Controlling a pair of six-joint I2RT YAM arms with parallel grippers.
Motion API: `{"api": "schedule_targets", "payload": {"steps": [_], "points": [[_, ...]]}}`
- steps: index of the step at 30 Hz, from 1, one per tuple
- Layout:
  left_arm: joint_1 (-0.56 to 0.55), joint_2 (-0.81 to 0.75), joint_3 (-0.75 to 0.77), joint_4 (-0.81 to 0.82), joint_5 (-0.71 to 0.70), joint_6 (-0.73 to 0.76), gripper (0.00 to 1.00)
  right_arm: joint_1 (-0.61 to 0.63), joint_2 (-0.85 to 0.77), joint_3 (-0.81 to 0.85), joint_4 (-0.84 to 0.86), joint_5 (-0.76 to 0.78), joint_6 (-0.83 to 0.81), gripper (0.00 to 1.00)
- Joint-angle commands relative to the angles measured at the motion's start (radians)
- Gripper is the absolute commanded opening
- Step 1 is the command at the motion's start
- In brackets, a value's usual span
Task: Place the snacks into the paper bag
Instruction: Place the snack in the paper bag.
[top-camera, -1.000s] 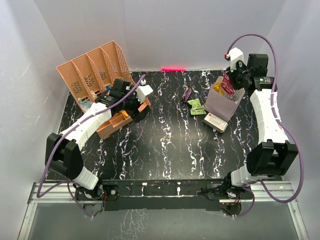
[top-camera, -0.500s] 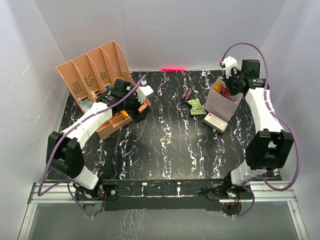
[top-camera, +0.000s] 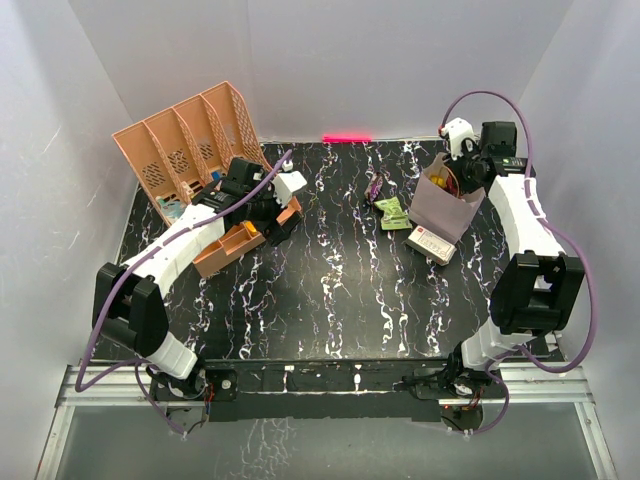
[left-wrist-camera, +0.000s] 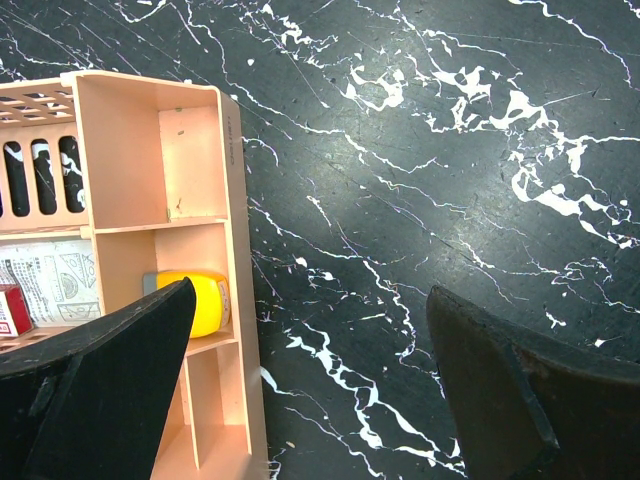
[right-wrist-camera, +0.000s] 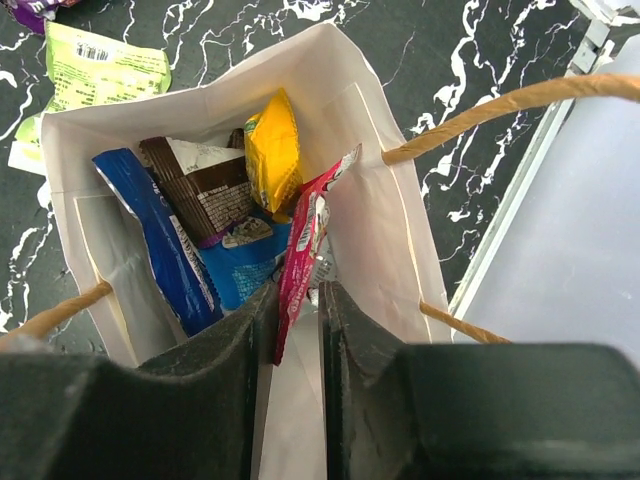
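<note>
Black desk (top-camera: 330, 290), veined with white and closed in by pale walls, carries everything. Toward its far right corner stands the paper bag (top-camera: 440, 208), upright and open-mouthed, with a cord handle (right-wrist-camera: 500, 98) arching over its rim. Seen from the right wrist, several snacks lie inside: a yellow packet (right-wrist-camera: 272, 150), a brown-and-white packet (right-wrist-camera: 200, 185), a long blue packet (right-wrist-camera: 160, 240) and a teal-blue packet (right-wrist-camera: 245, 262). A pink packet (right-wrist-camera: 300, 240) stands on edge in the bag's mouth. Its lower end sits in the narrow gap of the right gripper (right-wrist-camera: 298, 300), which hangs tilted over the bag. The fingers (right-wrist-camera: 235, 345) sit close on either side of it, but whether they pinch it or merely flank it I cannot tell.

Just left of the bag, a green packet (top-camera: 392, 212) lies on the desk, with a purple packet (top-camera: 375, 187) beyond it. A white box with a red mark (top-camera: 432, 243) rests just beside the bag's near side.

Well apart, on the left, the left gripper (left-wrist-camera: 310, 300) hovers over bare desk, its fingers spread wide and holding nothing. It is beside a small orange divided tray (left-wrist-camera: 232, 180) with a yellow item (left-wrist-camera: 207, 300) in one compartment. A tall peach organiser (top-camera: 185, 150) stands at the far left corner.
</note>
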Motion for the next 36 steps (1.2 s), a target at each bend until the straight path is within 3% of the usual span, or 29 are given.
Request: {"api": "schedule_targets", "payload": {"steps": [1, 8, 26, 36], "points": [[0.002, -0.026, -0.002, 0.0, 0.01, 0.005, 0.98, -0.005, -0.02, 0.059, 0.021, -0.001, -0.005, 0.3], [0.001, -0.023, -0.002, 0.003, 0.016, 0.002, 0.98, -0.005, -0.04, 0.106, -0.008, -0.004, -0.006, 0.4], [0.001, -0.029, -0.015, 0.012, 0.015, 0.003, 0.98, -0.005, 0.003, 0.112, -0.036, -0.087, 0.033, 0.41], [0.001, -0.026, -0.016, 0.027, -0.001, -0.015, 0.98, -0.004, -0.027, 0.19, -0.054, -0.047, 0.082, 0.41]]}}
